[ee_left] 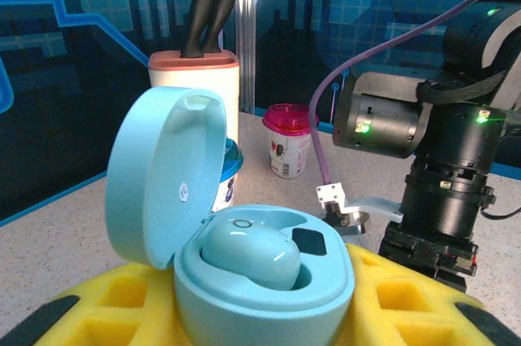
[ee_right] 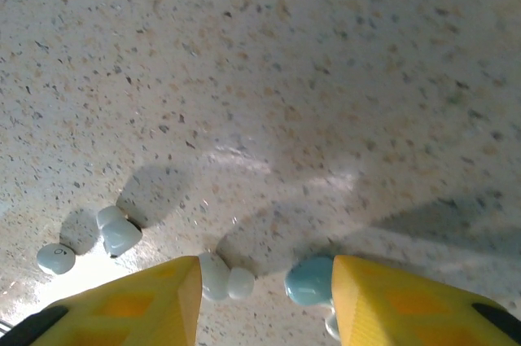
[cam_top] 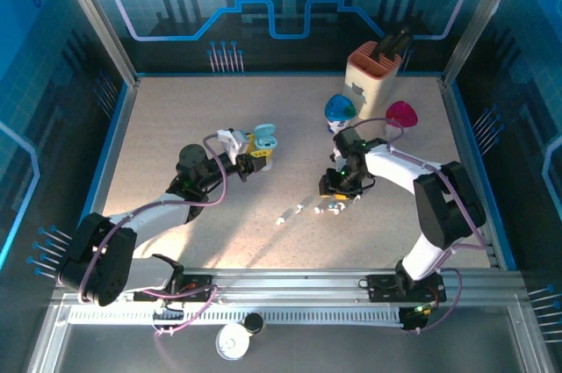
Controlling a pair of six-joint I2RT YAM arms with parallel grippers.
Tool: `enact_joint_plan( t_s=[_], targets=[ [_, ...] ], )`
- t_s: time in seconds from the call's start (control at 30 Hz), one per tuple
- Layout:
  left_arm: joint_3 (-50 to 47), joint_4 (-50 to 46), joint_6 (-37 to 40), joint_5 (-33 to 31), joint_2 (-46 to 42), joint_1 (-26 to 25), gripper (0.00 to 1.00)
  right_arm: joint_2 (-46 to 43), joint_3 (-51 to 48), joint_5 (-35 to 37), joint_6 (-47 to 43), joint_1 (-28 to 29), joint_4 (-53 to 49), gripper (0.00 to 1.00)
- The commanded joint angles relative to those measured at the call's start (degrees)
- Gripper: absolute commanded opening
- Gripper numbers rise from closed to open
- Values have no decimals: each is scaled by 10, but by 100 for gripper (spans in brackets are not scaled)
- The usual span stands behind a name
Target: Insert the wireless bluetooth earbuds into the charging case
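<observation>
While the top view looks down on the speckled bench (cam_top: 176,127), the left tool (cam_top: 253,161) has its yellow pads clamped on the open charging case (cam_top: 265,137). The right tool (cam_top: 338,185) hangs low over the scattered earbuds (cam_top: 327,208), which lie on the bench well apart from the case.

From the left wrist, the charging case (ee_left: 260,281) shows its lid (ee_left: 167,175) tipped back. One seated bud (ee_left: 248,252) fills a well, and a dark pocket beside it appears free.

From the right wrist, the right tool (ee_right: 264,281) has its fingers (ee_right: 122,313) apart. A white earbud (ee_right: 224,275) and a pale blue earbud (ee_right: 308,282) lie between them. These look tiny, light, hard and glossy, so likely to squirt away. A gentle, square pinch across the rounded body seems safest.
</observation>
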Motion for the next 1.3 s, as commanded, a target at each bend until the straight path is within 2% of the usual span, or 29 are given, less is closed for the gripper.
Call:
enact_joint_plan(
  t_s=[0.0,0.3,0.77,0.93,1.27],
  targets=[
    [-5,21,-12,3,-4,6,37,29,17,-26,-38,-8,1,47],
    [-2,4,-5,7,-8,6,37,35,-15,-42,-64,-16,-5,48],
    [7,18,-13,16,10,5,37,-9,-66,-73,-52,-18,5,39],
    [6,15,-12,17,7,5,36,8,-63,-66,-52,-19,7,30],
    [1,11,-10,16,4,5,37,0,-69,-59,-43,-19,15,22]
  ],
)
